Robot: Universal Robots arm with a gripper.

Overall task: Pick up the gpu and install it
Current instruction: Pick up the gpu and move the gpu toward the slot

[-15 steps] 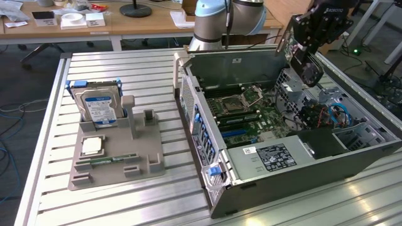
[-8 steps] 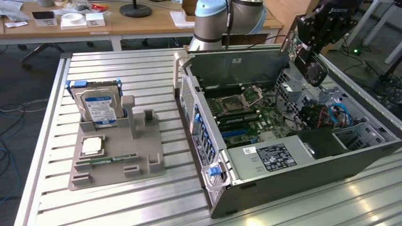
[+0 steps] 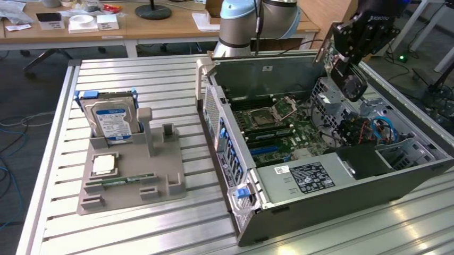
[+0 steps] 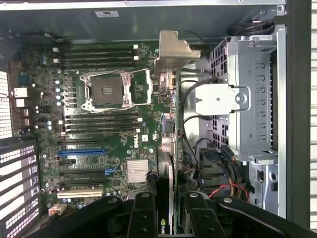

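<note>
My gripper (image 3: 352,50) hangs over the far right side of the open computer case (image 3: 319,204) and is shut on the gpu (image 3: 352,82), a dark card with a round fan that points down into the case. In the wrist view the gpu (image 4: 171,144) shows edge-on between my two black fingers (image 4: 143,215), with its silvery bracket (image 4: 174,49) at the far end. My gripper (image 4: 171,215) holds the card above the motherboard (image 4: 44,163), beside the drive cage. The blue expansion slot (image 4: 81,151) lies off to one side of the card.
On the slatted table in the exterior view's left stands a grey holder (image 3: 167,178) with a hard drive (image 3: 110,119), a processor (image 3: 104,163) and a green memory stick (image 3: 120,180). Inside the case are a metal drive cage (image 4: 257,99), loose cables (image 4: 225,191) and the processor socket (image 4: 106,91).
</note>
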